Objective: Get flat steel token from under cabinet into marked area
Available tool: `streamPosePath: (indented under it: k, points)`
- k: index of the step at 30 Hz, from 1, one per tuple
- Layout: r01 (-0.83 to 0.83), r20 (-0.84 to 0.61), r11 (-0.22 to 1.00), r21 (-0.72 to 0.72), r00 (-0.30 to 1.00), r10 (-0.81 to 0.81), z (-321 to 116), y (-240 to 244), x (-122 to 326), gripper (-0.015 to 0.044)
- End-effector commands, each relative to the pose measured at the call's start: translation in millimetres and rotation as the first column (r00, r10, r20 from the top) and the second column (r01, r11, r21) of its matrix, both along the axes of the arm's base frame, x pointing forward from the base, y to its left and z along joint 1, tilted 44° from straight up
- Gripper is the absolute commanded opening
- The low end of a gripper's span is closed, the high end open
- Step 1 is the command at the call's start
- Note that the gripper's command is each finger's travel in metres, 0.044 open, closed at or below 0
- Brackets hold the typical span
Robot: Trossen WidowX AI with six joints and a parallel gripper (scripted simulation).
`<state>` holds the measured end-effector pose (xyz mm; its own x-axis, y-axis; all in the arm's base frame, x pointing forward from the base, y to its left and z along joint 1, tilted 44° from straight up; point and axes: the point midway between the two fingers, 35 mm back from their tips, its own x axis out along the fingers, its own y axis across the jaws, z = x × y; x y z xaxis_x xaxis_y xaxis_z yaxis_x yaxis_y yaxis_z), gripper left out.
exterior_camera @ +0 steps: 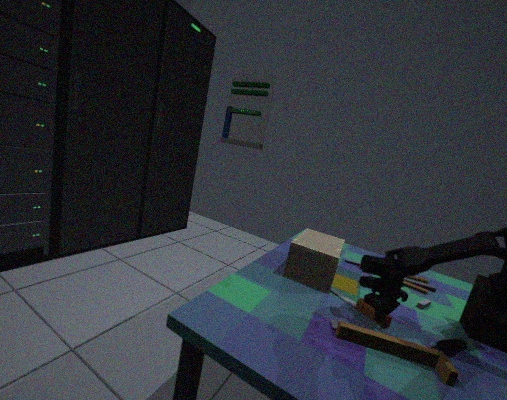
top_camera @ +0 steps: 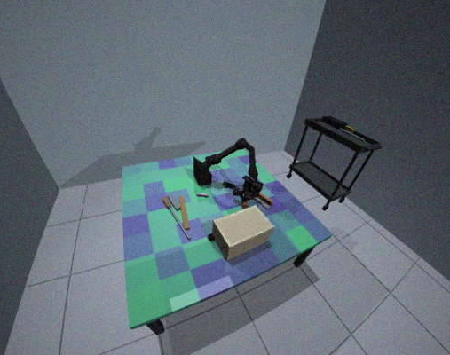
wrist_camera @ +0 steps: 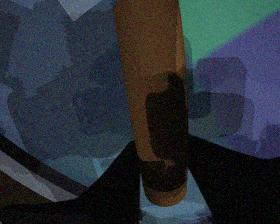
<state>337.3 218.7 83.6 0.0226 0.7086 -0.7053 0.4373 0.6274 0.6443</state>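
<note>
The tan cabinet (top_camera: 242, 231) (exterior_camera: 313, 265) stands on the table. The token is not visible in any view. My gripper (top_camera: 245, 201) (exterior_camera: 382, 319) (wrist_camera: 157, 141) is low over the table on the arm's side of the cabinet. It is shut on the wooden handle (exterior_camera: 369, 311) (wrist_camera: 153, 55) of a tool. A thin pale rod (exterior_camera: 344, 299) runs from that handle towards the cabinet's lower edge in the exterior view; whether its end is underneath cannot be told. A yellow patch (exterior_camera: 345, 284) shows beside the cabinet and may be the marked area.
A long wooden piece with a short crosspiece (exterior_camera: 387, 343) lies close beside the gripper. Across the table lie a rod with a wooden handle (top_camera: 178, 219), a flat-bladed tool (top_camera: 174, 203) and a wooden bar (top_camera: 184, 214). A small pale block (top_camera: 202, 195) (exterior_camera: 423, 304) lies near the arm's base.
</note>
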Motion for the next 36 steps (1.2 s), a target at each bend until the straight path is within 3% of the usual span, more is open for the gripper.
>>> streamPosePath:
  k: [1,21,36]
  points:
    - [0.002,0.005,1.0,-0.004,1.0,-0.002,-3,-3,7,0.0]
    - [0.002,0.007,1.0,-0.004,1.0,-0.002,-11,-12,31,0.0]
    - [0.002,0.006,1.0,-0.005,1.0,-0.002,-22,-21,24,0.0]
